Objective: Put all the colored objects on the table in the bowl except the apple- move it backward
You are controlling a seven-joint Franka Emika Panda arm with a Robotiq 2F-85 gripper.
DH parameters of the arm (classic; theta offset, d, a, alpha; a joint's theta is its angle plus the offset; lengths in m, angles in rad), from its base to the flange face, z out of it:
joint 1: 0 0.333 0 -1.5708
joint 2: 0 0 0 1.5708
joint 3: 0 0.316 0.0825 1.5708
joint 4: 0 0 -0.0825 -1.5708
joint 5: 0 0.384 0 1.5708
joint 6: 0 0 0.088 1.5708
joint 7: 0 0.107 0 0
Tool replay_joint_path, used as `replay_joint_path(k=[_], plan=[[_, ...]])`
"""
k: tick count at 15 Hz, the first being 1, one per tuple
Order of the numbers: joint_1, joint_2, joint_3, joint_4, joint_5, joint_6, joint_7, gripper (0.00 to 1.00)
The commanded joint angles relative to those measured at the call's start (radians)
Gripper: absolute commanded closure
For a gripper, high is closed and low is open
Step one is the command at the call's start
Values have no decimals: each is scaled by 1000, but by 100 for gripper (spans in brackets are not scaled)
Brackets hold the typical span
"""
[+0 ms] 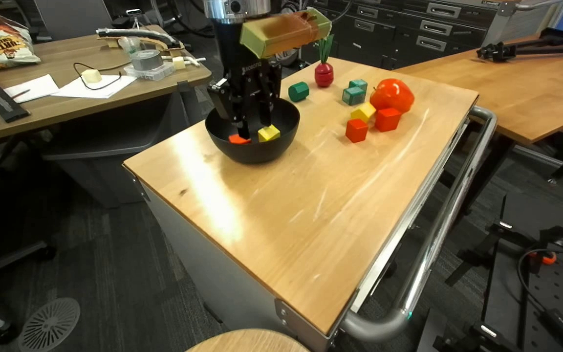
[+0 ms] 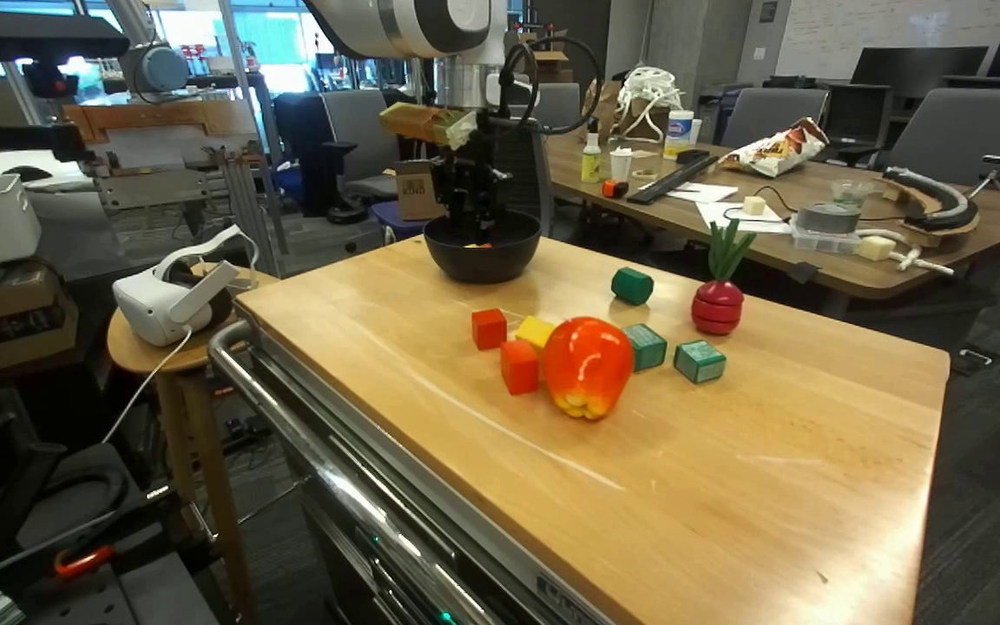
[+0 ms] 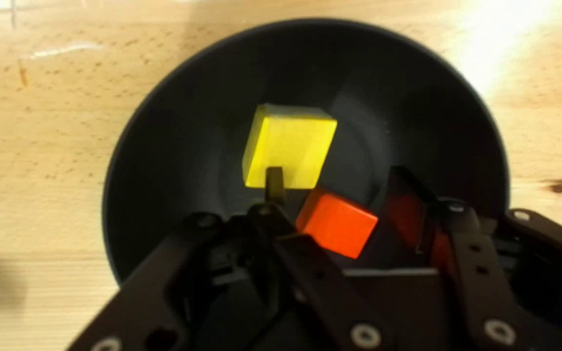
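The black bowl stands at a corner of the table. Inside lie a yellow block and a red-orange block. My gripper reaches down into the bowl, fingers apart; the red-orange block sits below between them, clear of the right finger and partly hidden by the left. On the table, the apple has two red blocks and a yellow block close by. Two green blocks, a dark green piece and a small dark-red fruit with green stem are also there.
A metal rail runs along one table edge. Next to the table are a cluttered desk, a longer wooden desk and a stool with a white headset. A yellow-green taped block is fixed on the wrist.
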Motion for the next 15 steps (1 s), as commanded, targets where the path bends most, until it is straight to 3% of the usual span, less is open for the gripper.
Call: replay_joint_path(k=[1, 3, 4, 6, 8, 10, 15], plan=[[-13, -159, 16, -86, 58, -95, -58, 11], [-14, -250, -11, -131, 32, -156, -10, 0], [0, -128, -1, -44, 26, -115, -19, 14], [-9, -206, -8, -82, 25, -157, -16, 0], [-15, -237, -10, -110, 25, -160, -16, 0], [18, -196, -24, -98, -46, -94, 170, 0], [13, -219, -68, -84, -172, -7, 364, 0]])
